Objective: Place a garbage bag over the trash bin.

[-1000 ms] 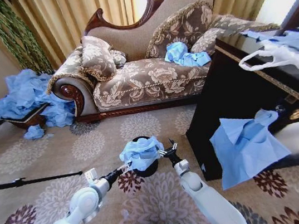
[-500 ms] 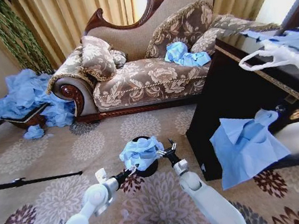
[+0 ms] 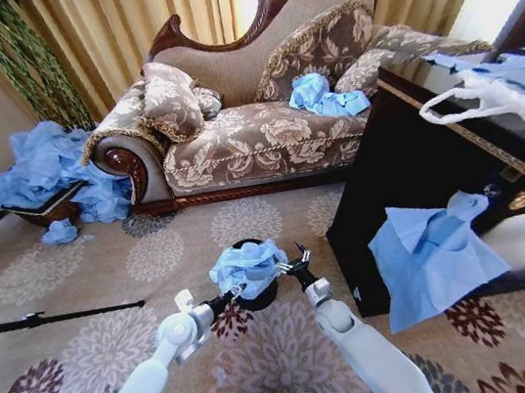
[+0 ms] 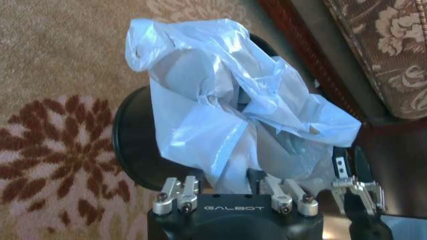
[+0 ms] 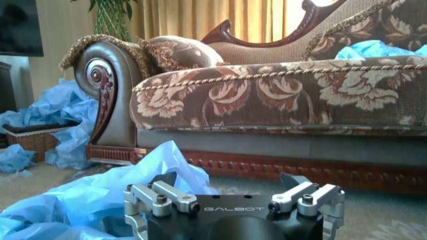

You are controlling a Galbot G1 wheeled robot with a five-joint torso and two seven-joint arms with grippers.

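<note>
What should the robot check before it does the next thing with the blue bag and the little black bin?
1. Bag is over the bin: ok. The garbage bag sits crumpled on top of the trash bin.
2. Bag is spread around the rim: not ok. It is bunched up, and the bin's black side is bare.
3. Left gripper holds the bag: not ok. The left wrist view shows plastic running into its half-open fingers.
4. Right gripper holds the bag: not ok. Its fingers stand open beside the plastic.
5. Bin is upright: ok. It stands on the carpet.
6. Bag's opening faces down: cannot tell, too crumpled.
</note>
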